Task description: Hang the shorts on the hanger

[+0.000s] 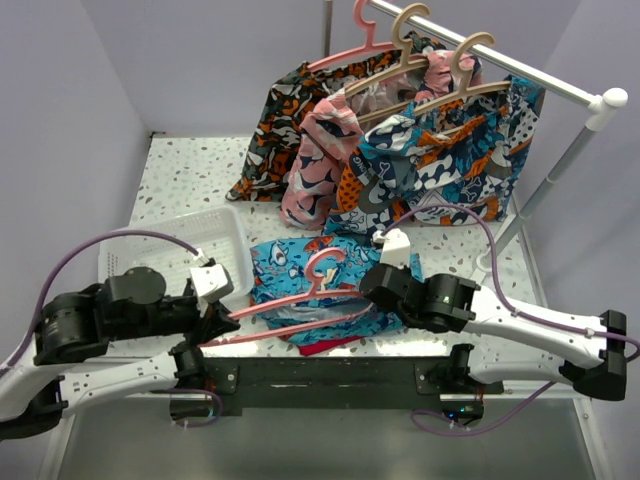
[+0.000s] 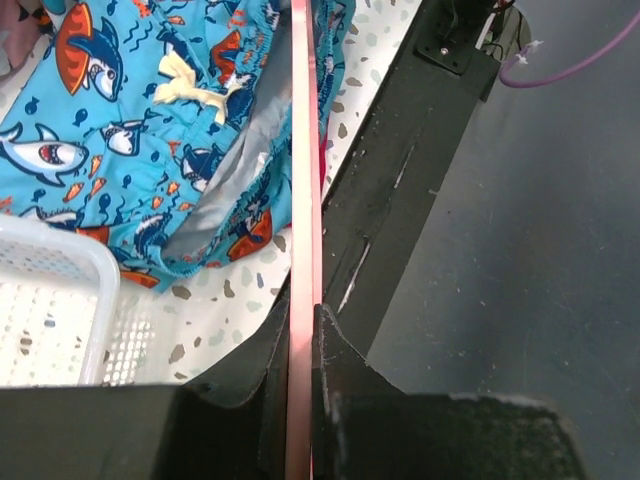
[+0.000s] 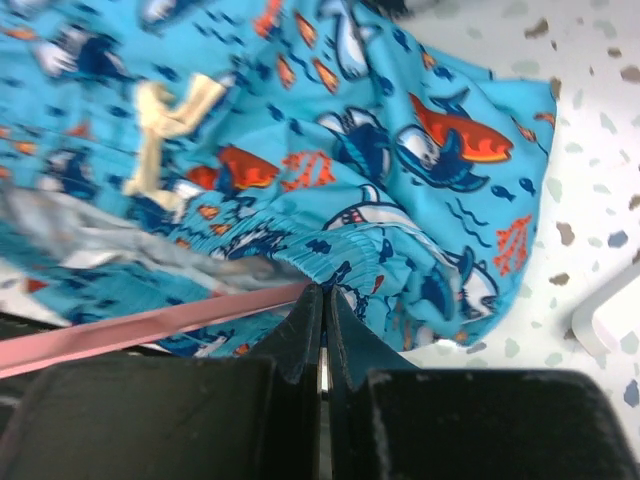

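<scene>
The turquoise shark-print shorts (image 1: 290, 268) lie on the table in front of the arms, with the pink hanger (image 1: 322, 268) held up over them, hook pointing away. My left gripper (image 1: 222, 322) is shut on the hanger's left arm end; in the left wrist view the pink bar (image 2: 303, 180) runs straight out from between my closed jaws (image 2: 300, 335), beside the shorts (image 2: 140, 140). My right gripper (image 1: 377, 285) is shut on the waistband edge of the shorts (image 3: 400, 160) at their right side; the jaws (image 3: 325, 295) pinch the fabric just above the hanger bar (image 3: 140, 328).
A white basket (image 1: 175, 248) stands at the left. A clothes rail (image 1: 520, 70) at the back right carries patterned garments (image 1: 430, 160) on beige hangers and another pink hanger (image 1: 362, 40). A red cloth (image 1: 325, 347) peeks out under the shorts near the front edge.
</scene>
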Robot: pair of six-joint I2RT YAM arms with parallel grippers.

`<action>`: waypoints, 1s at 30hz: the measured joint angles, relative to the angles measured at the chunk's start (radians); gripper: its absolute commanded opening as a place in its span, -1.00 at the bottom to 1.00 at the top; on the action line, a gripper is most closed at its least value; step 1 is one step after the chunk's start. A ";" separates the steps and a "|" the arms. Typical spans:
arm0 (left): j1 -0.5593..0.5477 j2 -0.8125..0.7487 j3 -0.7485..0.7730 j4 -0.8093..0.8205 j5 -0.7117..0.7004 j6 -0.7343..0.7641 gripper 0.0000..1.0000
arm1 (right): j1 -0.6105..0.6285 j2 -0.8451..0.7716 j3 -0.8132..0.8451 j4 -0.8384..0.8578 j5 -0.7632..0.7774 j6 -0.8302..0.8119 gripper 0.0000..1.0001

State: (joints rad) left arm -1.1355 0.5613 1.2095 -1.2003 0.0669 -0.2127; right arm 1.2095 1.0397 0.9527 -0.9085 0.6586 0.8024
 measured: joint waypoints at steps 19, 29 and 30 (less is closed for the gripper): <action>0.000 0.084 -0.528 0.753 -0.024 0.048 -1.00 | -0.001 -0.059 0.140 0.041 -0.018 -0.058 -0.77; 0.000 0.138 -0.575 0.880 -0.016 0.029 -1.00 | -0.002 -0.279 -0.106 0.203 -0.053 -0.063 0.04; 0.000 0.142 -0.580 0.885 -0.014 0.029 -1.00 | -0.002 -0.304 -0.120 0.224 -0.058 -0.069 0.09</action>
State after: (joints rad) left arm -1.1358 0.7033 0.6296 -0.3157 0.0525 -0.1841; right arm 1.2079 0.7361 0.8326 -0.6846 0.6006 0.7334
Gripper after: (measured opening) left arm 0.124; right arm 0.488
